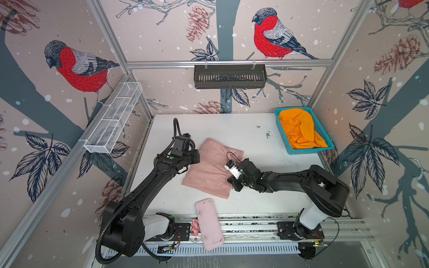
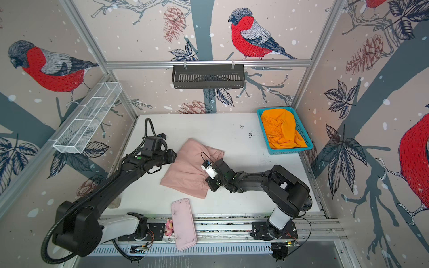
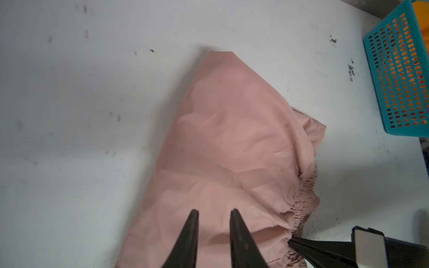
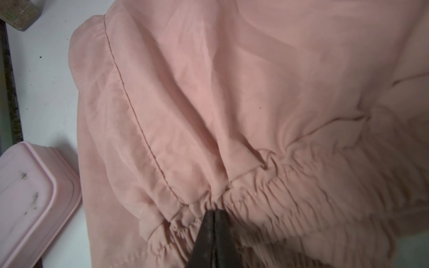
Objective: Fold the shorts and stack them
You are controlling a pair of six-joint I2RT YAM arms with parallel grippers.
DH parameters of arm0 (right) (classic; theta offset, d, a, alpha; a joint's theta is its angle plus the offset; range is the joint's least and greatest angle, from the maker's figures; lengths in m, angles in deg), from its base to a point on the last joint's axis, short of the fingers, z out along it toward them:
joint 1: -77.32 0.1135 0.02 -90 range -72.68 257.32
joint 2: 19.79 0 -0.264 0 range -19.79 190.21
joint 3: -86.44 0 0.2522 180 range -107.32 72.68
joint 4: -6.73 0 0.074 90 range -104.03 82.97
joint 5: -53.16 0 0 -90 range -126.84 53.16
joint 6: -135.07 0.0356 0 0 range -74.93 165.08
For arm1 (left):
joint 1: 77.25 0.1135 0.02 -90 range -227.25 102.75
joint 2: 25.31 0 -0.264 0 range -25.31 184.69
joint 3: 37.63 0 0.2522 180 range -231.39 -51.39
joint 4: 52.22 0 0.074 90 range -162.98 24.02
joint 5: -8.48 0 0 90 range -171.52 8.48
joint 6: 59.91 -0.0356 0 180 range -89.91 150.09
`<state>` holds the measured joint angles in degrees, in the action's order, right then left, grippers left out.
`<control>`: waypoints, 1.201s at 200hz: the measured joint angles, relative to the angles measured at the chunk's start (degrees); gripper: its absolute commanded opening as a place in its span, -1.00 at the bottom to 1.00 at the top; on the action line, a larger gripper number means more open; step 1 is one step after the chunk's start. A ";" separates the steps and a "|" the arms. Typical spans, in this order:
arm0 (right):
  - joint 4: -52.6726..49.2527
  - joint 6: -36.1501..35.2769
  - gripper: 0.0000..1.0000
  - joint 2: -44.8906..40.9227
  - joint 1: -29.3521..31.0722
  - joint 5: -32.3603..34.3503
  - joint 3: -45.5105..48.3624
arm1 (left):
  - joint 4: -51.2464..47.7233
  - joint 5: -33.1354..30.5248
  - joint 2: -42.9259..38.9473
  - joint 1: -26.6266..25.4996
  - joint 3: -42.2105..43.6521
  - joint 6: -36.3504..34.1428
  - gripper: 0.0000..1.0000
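In both top views the left hand [image 1: 197,157] is hidden under its own wrist housing, so its fingertips cannot be made out. The right arm covers the pink shorts' [image 1: 209,171] waistband edge. The basket [image 3: 399,76] is cut off in the left wrist view, and the orange shorts [image 1: 299,130] lie too bunched to read their shape

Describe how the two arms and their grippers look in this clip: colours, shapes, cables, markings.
Both arms are black and boxy, rising from white base sections. The left arm carries a ribbed black hose and a small green dot. The right arm has a white block and a thin looped black wire near its wrist. The left gripper and right gripper have slim black fingers tapering to points.
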<state>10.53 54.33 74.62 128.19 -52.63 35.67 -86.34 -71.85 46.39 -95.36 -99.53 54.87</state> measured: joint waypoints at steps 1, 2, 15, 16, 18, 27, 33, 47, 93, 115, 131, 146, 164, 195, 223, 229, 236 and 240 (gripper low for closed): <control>0.07 0.04 -0.69 0.00 0.00 -0.15 0.04 | 0.11 0.17 0.09 0.00 0.11 0.04 -0.47; 0.07 0.07 -0.68 -0.02 0.02 -0.24 0.07 | 0.20 0.37 0.17 0.00 0.20 0.11 -0.47; -0.39 1.09 -0.56 -0.57 0.33 -0.63 -0.26 | 1.20 2.40 1.73 0.00 1.44 0.55 -0.47; -0.61 1.05 -0.55 -0.68 0.37 -0.61 -0.37 | 1.20 2.47 1.79 0.00 1.49 0.57 -0.47; -1.01 1.03 -0.52 -0.85 0.44 -0.61 -0.57 | 1.25 2.69 2.03 0.00 1.55 0.66 -0.47; -2.54 0.98 -0.37 -2.08 0.72 -0.59 -1.60 | 1.22 3.61 2.91 0.00 1.60 0.70 -0.47; -3.65 0.68 -0.28 -3.17 0.83 -0.31 -2.60 | 1.22 3.91 3.23 0.00 1.51 0.68 -0.47; -5.84 -1.05 -0.09 -5.18 0.90 0.92 -5.84 | 0.26 4.17 3.30 0.00 0.37 0.63 -0.46; -14.14 -10.47 0.15 0.48 0.02 6.19 -19.87 | -0.20 1.16 -1.11 0.07 -4.94 -1.20 0.18; -17.09 -14.27 0.17 7.96 -0.31 7.48 -26.71 | -1.79 -0.94 -3.41 0.07 -4.94 -1.16 0.29; -18.93 -16.68 0.18 13.53 -0.02 6.99 -31.65 | -2.36 -2.32 -5.55 0.15 -3.96 -1.01 0.29; -19.43 -18.43 0.18 18.21 0.22 6.86 -35.74 | -2.82 -2.89 -7.39 0.26 -2.71 -0.72 0.29; -20.59 -18.86 0.17 24.30 -0.07 6.88 -41.20 | -3.08 -3.67 -8.70 0.26 -1.70 -0.15 0.29; -22.64 -16.81 -0.33 33.57 -2.49 9.27 -51.78 | -3.10 -3.76 -9.51 0.31 0.02 0.55 0.33; -22.86 -10.29 -0.26 37.18 -4.83 15.85 -57.88 | -2.60 -3.54 -9.42 0.31 2.27 1.42 0.46; -23.12 -8.90 -0.17 37.27 -5.38 16.35 -58.53 | -2.43 -3.28 -9.29 0.31 2.95 1.81 0.50; -23.15 -7.23 -0.06 37.16 -6.01 16.76 -58.97 | -2.23 -3.10 -8.98 0.31 3.61 1.90 0.56; -23.04 -6.16 0.02 36.89 -6.34 16.85 -58.99 | -2.14 -2.95 -8.76 0.31 3.96 2.03 0.58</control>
<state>-12.51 48.17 111.52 121.85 -35.78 -23.32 -88.48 -74.80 37.63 -95.06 -95.57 56.90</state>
